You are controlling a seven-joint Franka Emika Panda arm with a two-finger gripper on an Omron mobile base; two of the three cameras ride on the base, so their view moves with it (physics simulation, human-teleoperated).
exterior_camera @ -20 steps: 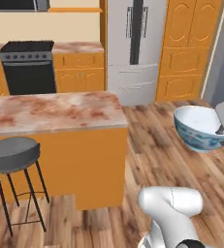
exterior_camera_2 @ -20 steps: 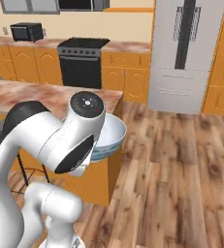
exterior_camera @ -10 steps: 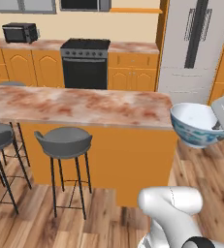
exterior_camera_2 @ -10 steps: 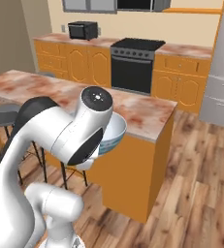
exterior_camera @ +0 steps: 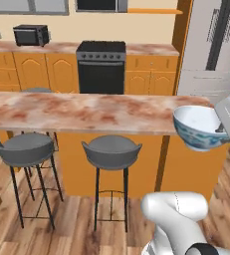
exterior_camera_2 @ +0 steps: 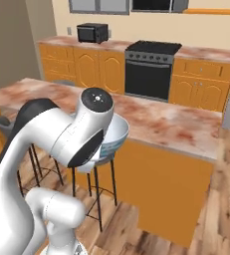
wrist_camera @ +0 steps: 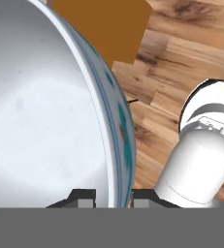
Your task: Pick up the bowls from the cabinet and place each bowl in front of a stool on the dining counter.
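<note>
Claw (wrist_camera: 113, 194): clamped on the rim of the white bowl (exterior_camera: 198, 127), held at the right of frame.
Bench (exterior_camera: 86, 112): beside it, stools (exterior_camera: 110, 150) below.
Risk: thin rim grip could let the bowl tip.

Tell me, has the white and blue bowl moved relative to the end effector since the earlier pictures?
No. The bowl sits at the same spot by the robot's hand; the base turned, so the dining counter shifted instead.

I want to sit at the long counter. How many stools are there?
2 clearly: one stool at the left and one stool near the middle, both tucked against the dining counter. A grey curve behind the counter may be another; more could be hidden.
</note>
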